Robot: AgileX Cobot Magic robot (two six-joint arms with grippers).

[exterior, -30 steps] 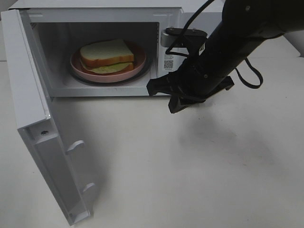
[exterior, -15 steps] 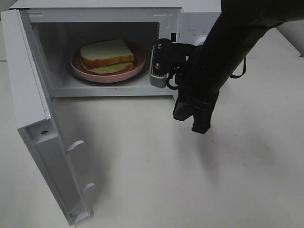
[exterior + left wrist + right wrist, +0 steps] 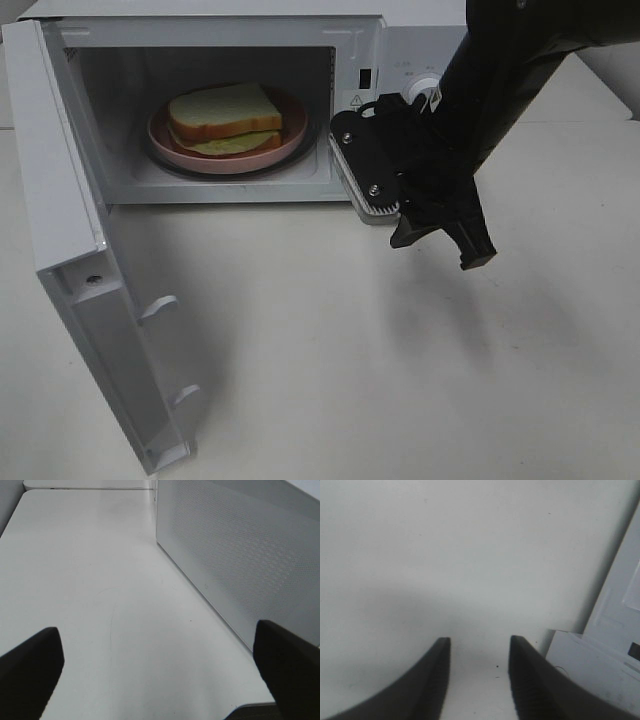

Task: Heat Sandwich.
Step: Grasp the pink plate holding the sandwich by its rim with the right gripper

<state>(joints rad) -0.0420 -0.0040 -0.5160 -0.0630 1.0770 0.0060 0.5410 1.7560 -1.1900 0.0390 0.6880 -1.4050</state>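
Closest to the high camera you've got the door [image 3: 110, 340], swung all the way out toward the left side, with bare table [image 3: 330, 360] beside it. I'd say shutting that door is the step in hand. Your left gripper [image 3: 156, 627] isn't in the high view, but its wrist cam shows the fingers spread wide with nothing between them. It's low over the table next to a white perforated panel [image 3: 240, 555], and I honestly can't tell if that's the door's outer face or a side wall. If it's the door, push flat near the free edge and follow the arc instead of jabbing, otherwise the whole microwave [image 3: 200, 65] may slide. Further back, the right gripper [image 3: 438, 250] hangs in front of the control side, angled down. Its fingers are a little apart and holding nothing. Keep it out of the opening so the door doesn't clip it. Deepest in, the sandwich [image 3: 225, 115] sits on the pink plate [image 3: 225, 163] inside the cavity, so don't touch it. Press until the latch seats.
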